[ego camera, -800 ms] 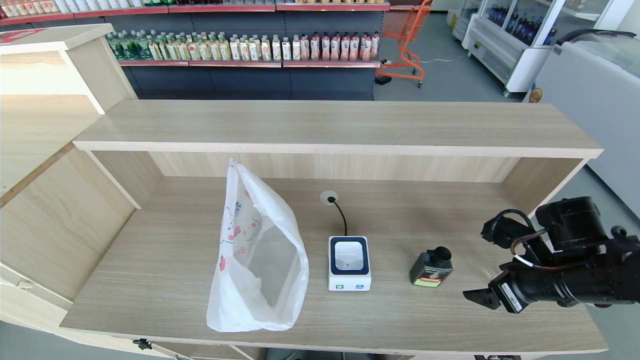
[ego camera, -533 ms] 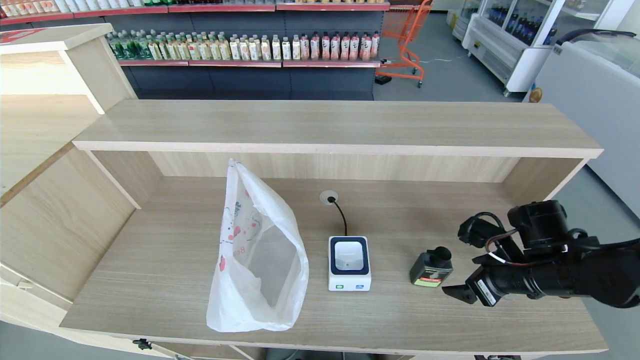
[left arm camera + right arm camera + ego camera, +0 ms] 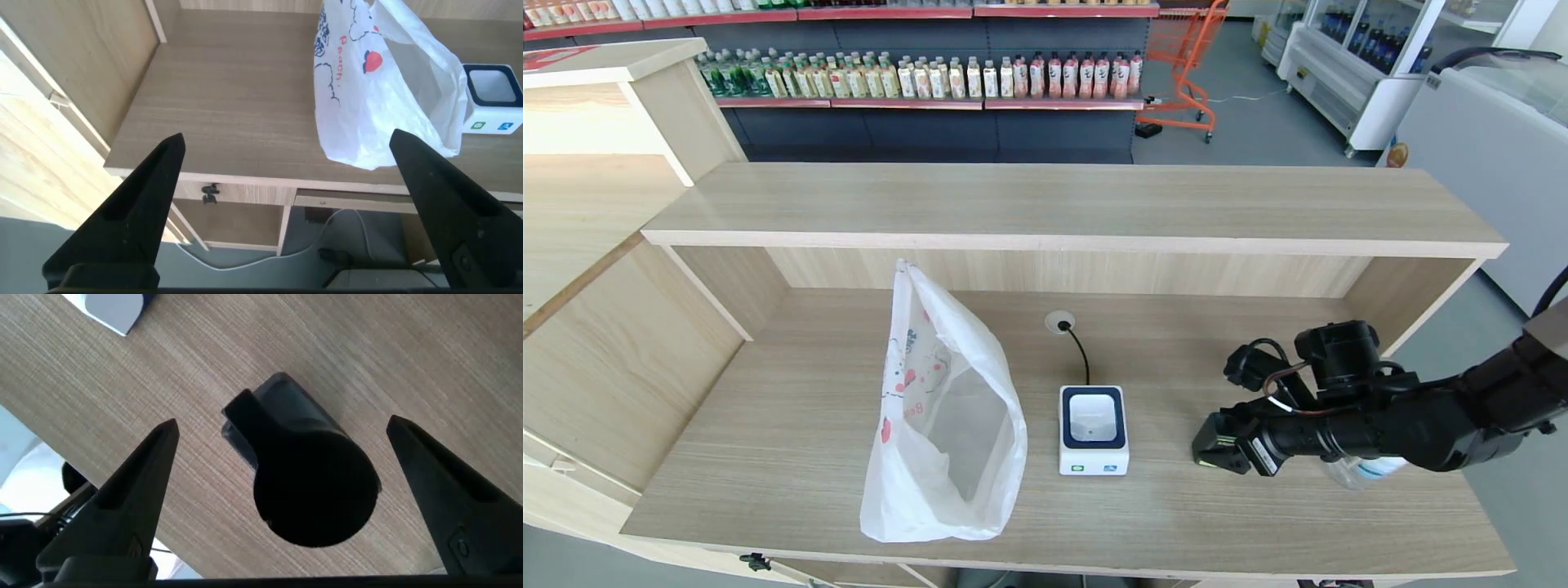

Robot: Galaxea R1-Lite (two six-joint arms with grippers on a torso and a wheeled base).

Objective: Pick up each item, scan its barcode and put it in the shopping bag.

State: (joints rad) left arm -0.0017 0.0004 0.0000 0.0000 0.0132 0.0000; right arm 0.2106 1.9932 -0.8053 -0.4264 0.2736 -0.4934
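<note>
Right gripper [image 3: 282, 423] jaws spread wide, one finger on either side of the dark bottle [image 3: 310, 469], clear of it, gripping nothing. The bottle stands on the counter [image 3: 792, 457] at 3 o'clock from the scanner [image 3: 1093, 429], with the shopping bag [image 3: 947, 425] at the scanner's 9 o'clock. Left gripper [image 3: 286, 137] jaws likewise spread wide, empty

Head view looks down on counter [image 3: 768, 441]; wrist views closer; all share scanner [image 3: 1093, 429].
</note>
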